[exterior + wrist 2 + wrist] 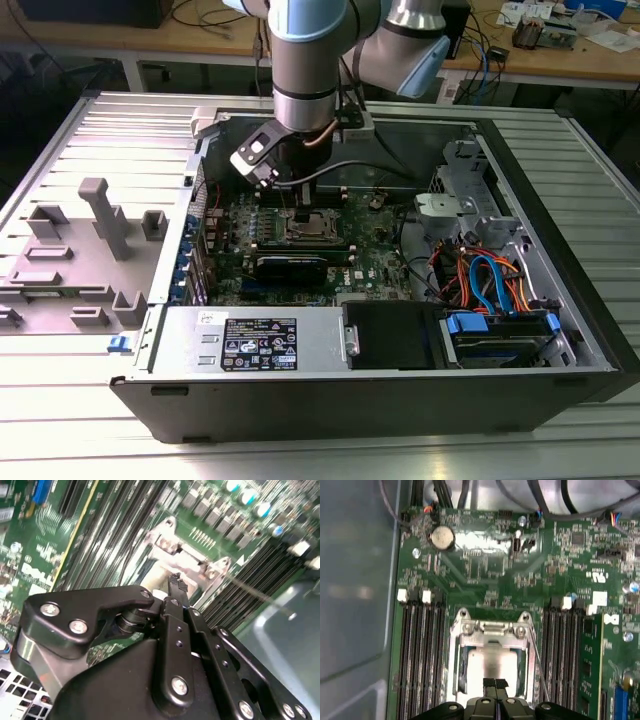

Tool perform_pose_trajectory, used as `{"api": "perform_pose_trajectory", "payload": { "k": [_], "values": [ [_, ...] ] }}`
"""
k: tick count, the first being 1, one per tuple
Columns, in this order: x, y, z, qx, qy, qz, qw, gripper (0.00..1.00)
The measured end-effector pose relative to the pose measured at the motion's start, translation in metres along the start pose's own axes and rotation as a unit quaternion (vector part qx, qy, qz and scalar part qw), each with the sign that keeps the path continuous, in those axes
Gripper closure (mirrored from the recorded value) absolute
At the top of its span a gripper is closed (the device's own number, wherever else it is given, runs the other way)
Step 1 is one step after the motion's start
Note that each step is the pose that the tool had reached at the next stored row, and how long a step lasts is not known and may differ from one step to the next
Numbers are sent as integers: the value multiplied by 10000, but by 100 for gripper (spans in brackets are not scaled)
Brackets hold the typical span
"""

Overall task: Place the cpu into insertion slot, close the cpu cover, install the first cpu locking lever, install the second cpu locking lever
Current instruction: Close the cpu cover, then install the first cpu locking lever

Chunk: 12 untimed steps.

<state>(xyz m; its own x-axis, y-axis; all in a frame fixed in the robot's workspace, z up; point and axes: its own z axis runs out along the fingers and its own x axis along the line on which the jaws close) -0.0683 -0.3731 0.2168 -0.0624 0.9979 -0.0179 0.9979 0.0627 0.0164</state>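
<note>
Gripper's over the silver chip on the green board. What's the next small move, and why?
Probably nudge the black gripper sideways toward the thin silvery wire locking lever. In the first wrist view the dull silver square cpu lies inside the silvery metal cpu cover frame, which appears flat over it, and the shut fingertips sit above the chip's edge, while the lever seems unlatched, angling away.

The cpu [492,666] has a dull silver-grey metal top (smooth, little shine). The cpu cover [454,657] is brighter bare metal. The motherboard [490,580] looks glossy green, and the gripper [495,683] is matt black with shiny screws [179,685].
</note>
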Motion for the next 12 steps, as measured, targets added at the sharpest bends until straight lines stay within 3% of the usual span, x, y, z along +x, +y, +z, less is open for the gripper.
{"api": "perform_pose_trajectory", "payload": {
  "k": [2, 12],
  "values": [
    [-5, 74, 2, 3, 0, 0, 10000, 89],
    [-6, 88, 2, 3, 0, 0, 10000, 89]
  ]
}}
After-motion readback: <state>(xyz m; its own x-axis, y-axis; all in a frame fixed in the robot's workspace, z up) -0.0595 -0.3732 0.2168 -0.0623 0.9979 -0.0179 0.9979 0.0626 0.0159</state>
